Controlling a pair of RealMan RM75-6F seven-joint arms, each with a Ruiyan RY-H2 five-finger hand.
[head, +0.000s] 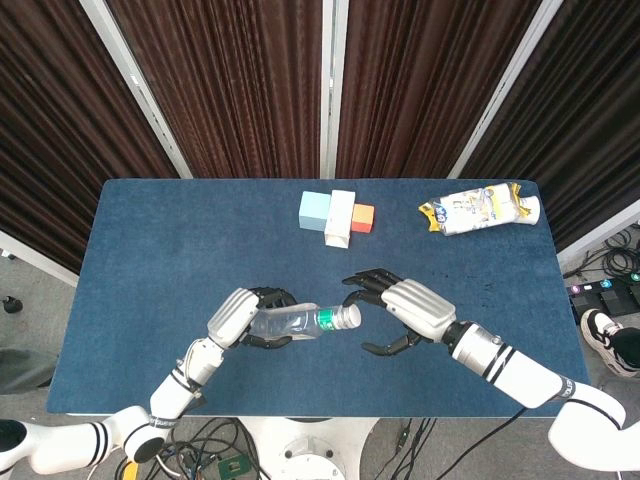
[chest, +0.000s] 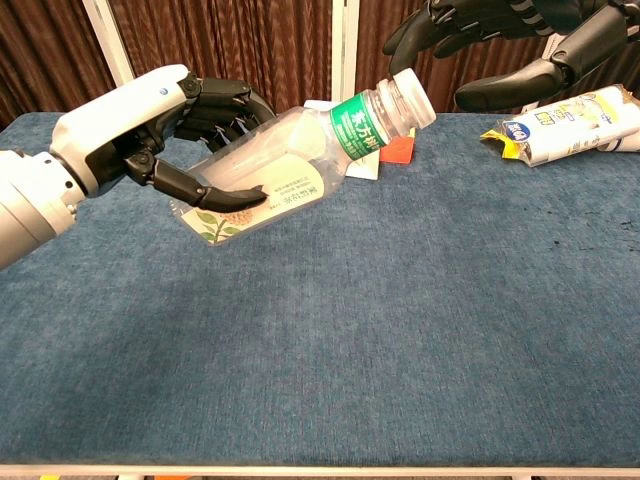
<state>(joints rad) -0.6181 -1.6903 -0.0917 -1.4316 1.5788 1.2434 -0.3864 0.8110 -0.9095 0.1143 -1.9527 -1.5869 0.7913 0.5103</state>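
The left hand (head: 243, 318) grips the clear plastic bottle (head: 300, 322) around its body, holding it above the blue table (head: 150, 240), well inside the front edge. In the head view the bottle's long axis runs near horizontal, its white cap (head: 347, 316) pointing toward 3 o'clock; in the chest view the neck tilts upward. The right hand (head: 395, 310) is released, fingers spread and holding nothing, cupped just beside the cap at its 3 o'clock. Whether a fingertip touches the cap cannot be told. Open surface lies all around; the pastel boxes (head: 337, 215) at 12 o'clock and the snack bag (head: 480, 209) at 1 o'clock stand well apart.
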